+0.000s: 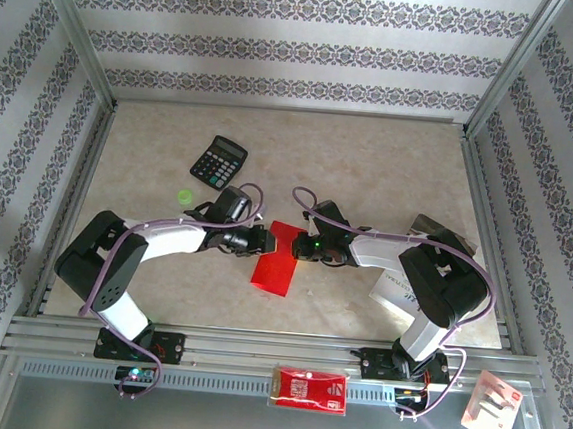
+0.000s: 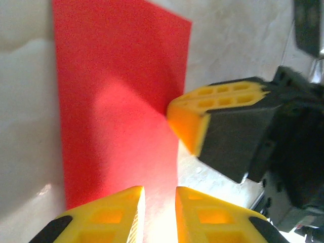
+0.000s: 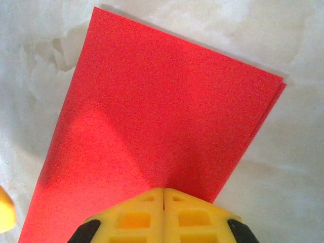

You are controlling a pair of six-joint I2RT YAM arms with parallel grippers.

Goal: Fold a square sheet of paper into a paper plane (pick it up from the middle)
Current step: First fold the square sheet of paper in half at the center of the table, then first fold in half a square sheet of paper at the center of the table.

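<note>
The square sheet of paper (image 1: pixel 274 264) is bright red and lies on the table folded in half; it is a flat rectangle, not a paper plane. Two layers show at its far edge in the right wrist view (image 3: pixel 157 111). My left gripper (image 1: pixel 264 241) hovers at the sheet's upper left. Its yellow fingers stand a narrow gap apart over the red paper (image 2: pixel 111 91), with nothing between them (image 2: pixel 160 195). My right gripper (image 1: pixel 299 246) is shut, its tips (image 3: pixel 163 191) resting on the sheet's edge. One of its fingertips (image 2: pixel 185 119) touches the paper's right edge.
A black calculator (image 1: pixel 218 160) and a small green object (image 1: pixel 184 197) lie behind the left arm. A grey printed booklet (image 1: pixel 400 290) sits under the right arm. A red-and-white packet (image 1: pixel 308 388) and a second packet (image 1: pixel 490 408) rest on the near rail.
</note>
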